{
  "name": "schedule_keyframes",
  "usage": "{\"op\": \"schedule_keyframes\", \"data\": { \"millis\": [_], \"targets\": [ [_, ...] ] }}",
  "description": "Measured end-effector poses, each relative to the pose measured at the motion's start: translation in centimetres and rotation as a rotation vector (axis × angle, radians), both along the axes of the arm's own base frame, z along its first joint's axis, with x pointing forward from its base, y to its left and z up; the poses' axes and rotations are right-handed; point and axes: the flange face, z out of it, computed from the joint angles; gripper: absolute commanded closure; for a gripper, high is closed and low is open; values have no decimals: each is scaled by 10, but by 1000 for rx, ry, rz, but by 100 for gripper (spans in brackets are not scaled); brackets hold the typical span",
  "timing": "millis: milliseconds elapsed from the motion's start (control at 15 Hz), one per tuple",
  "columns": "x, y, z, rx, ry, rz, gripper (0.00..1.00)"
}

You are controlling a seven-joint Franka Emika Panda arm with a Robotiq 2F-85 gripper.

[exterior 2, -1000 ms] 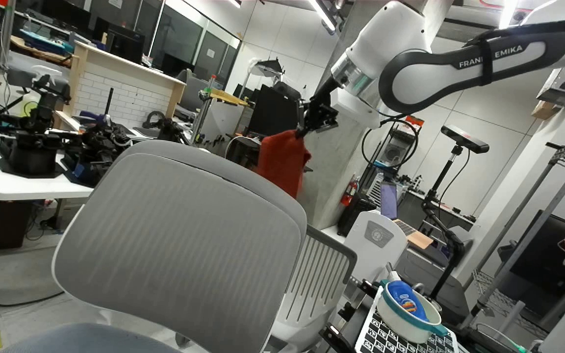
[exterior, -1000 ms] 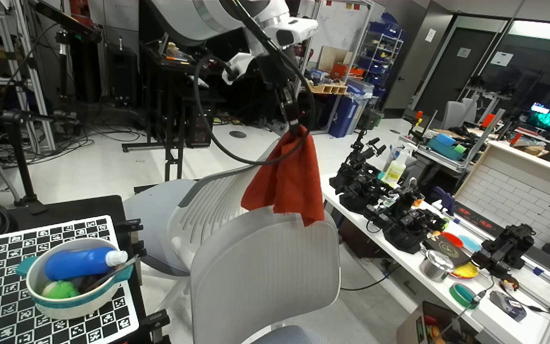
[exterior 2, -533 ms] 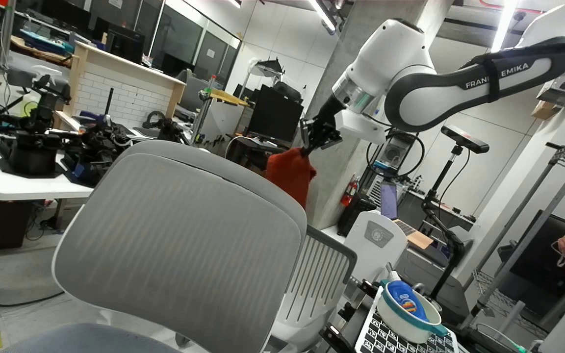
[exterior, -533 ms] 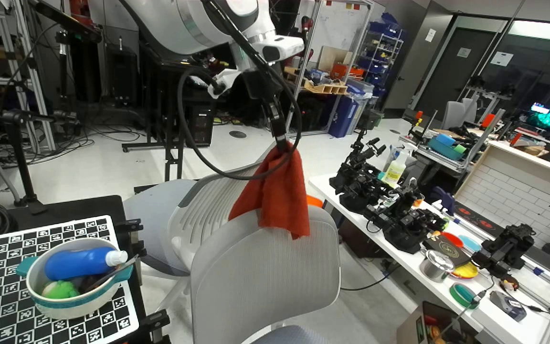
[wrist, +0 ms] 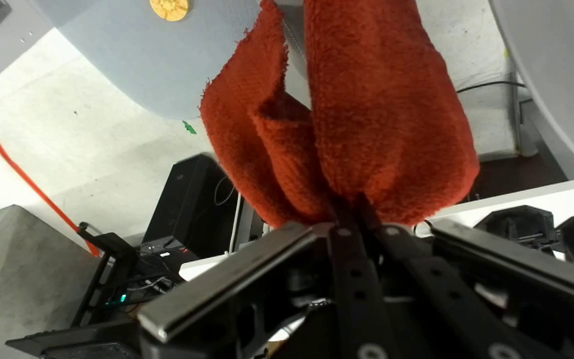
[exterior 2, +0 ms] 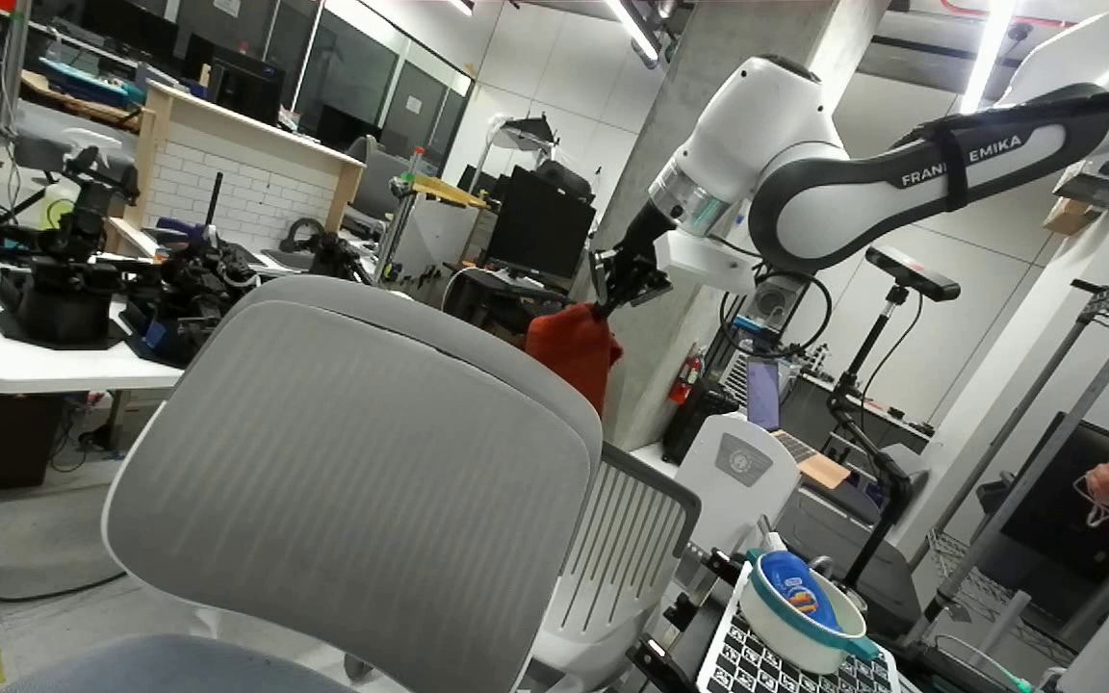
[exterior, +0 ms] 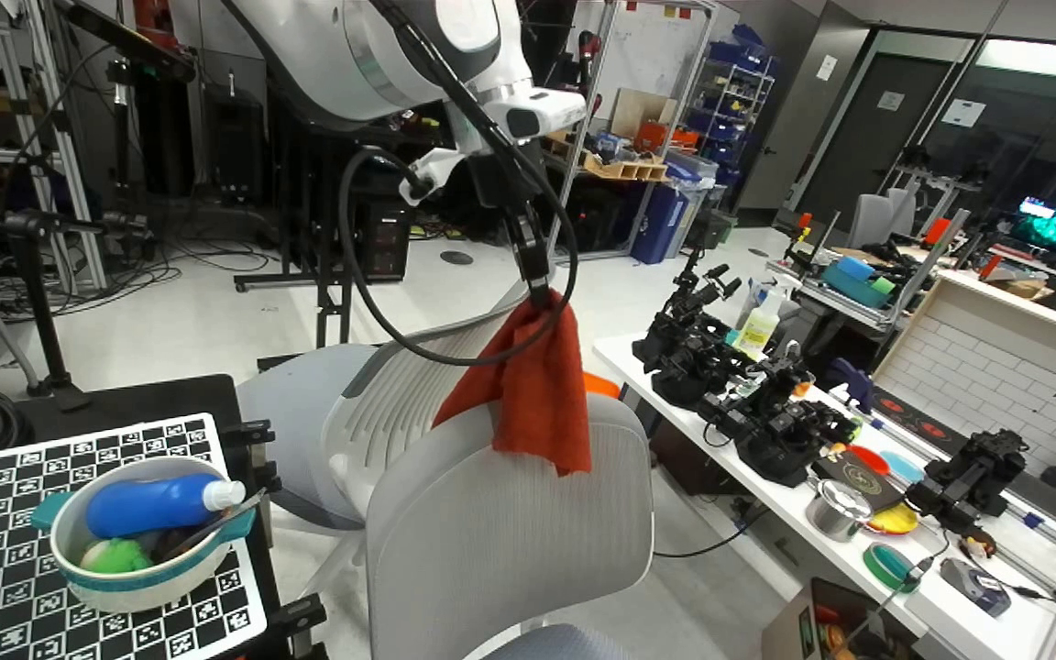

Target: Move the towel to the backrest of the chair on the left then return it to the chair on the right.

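My gripper [exterior: 540,295] is shut on the top of the red towel [exterior: 542,394]; the wrist view also shows the gripper [wrist: 352,199] pinching the towel [wrist: 381,109]. In an exterior view, one towel flap hangs over the face of the near grey chair backrest [exterior: 510,532], and a left corner goes behind its top edge. In another exterior view, the towel [exterior 2: 569,346] is partly hidden behind a grey backrest [exterior 2: 352,481]. A ribbed chair backrest [exterior: 409,385] stands close behind. Whether the towel rests on the backrest, I cannot tell.
A pot [exterior: 138,591] with a blue bottle sits on a patterned board [exterior: 5,550] on a black table beside the chairs. A white table with several black robot arms [exterior: 720,367] stands on the opposite side. A cable loop [exterior: 349,266] hangs from my arm.
My gripper and the towel have moved down over the last second, shifting left in one exterior view. The towel now hangs lower against the backrest; the grip is unchanged.
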Motion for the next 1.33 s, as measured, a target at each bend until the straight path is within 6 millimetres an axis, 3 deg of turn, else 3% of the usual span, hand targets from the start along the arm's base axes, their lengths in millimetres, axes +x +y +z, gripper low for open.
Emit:
{"op": "schedule_keyframes", "data": {
  "millis": [667,1000,1333],
  "targets": [
    [0,5,-10,3,20,8,2],
    [-5,20,13,72,11,54,0],
    [-38,67,9,279,112,183,0]
  ]
}}
